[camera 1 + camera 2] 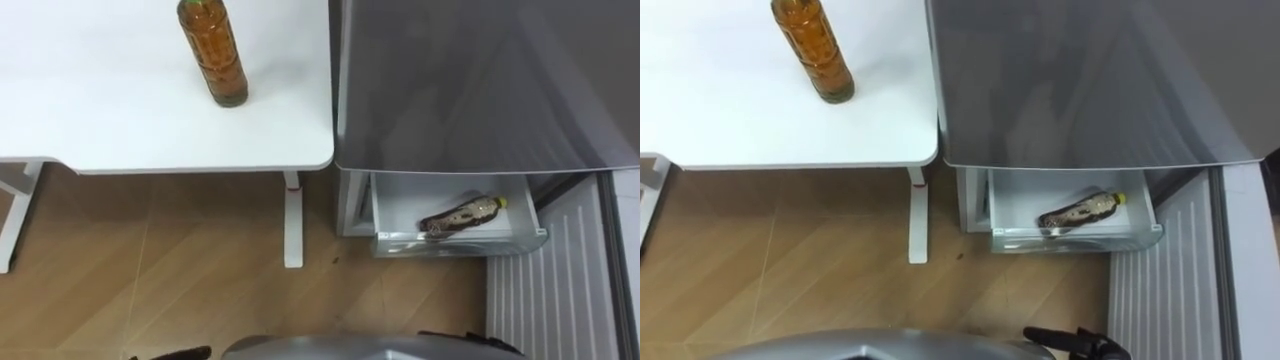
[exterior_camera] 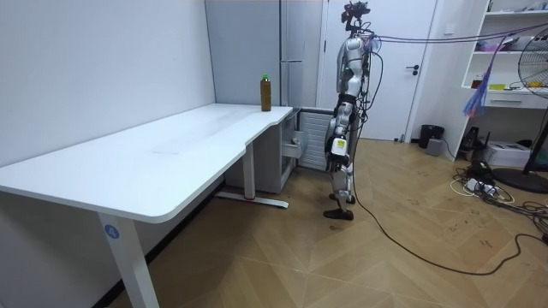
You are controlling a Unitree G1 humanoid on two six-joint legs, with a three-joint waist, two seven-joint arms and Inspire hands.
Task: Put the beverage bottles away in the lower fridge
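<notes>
Closest to the camera, at the bottom edge of the right eye view, a dark part of the robot's right hand showed, and you could not tell from it whether the fingers were apart or together. In the room view the left hand hung low beside the robot's hip; its fingers were too small to read as well. Neither hand could be seen holding a drink.

Past the hands lay the wooden floor, and on it the table leg just left of the fridge. To the right, the lower fridge door stood swung open. Your robot stood upright facing the fridge's lower drawer, which was pulled out. One drink, a dark bottle with a yellow cap, lay on its side inside that drawer.

Farther off, the white table sat just beside the grey fridge. The second drink, an amber bottle, stood upright on the table near the fridge-side edge, well apart from both hands.
</notes>
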